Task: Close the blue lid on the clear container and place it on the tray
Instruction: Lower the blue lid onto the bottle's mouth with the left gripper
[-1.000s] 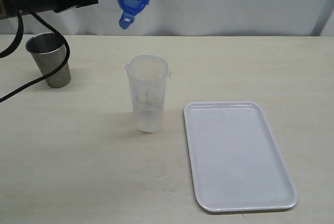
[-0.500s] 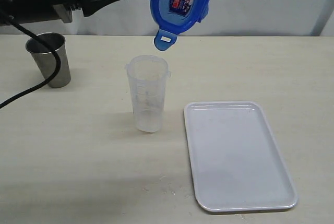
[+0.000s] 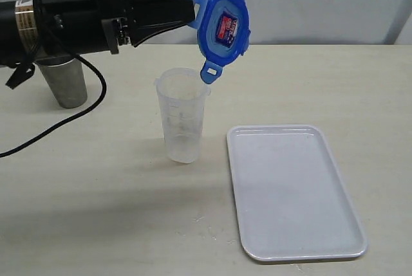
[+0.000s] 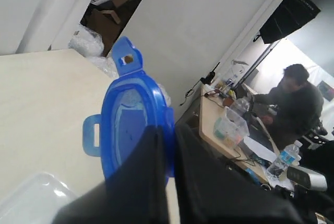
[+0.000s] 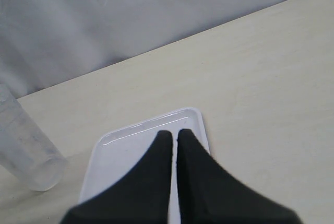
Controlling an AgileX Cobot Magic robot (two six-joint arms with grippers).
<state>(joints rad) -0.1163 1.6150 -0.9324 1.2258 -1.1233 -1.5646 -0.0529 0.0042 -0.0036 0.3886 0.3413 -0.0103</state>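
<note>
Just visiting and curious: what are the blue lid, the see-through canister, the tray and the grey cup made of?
The blue lid looks like glossy moulded plastic: even colour, thin snap flaps. The clear container seems cloudy translucent plastic; the table shows through. The tray is probably smooth pale plastic with a soft sheen. The steel cup looks like brushed metal, going by its dull grey reflections.

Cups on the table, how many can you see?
2. The clear container stands mid-table, beside the tray; the steel cup is far left, partly hidden.
</note>
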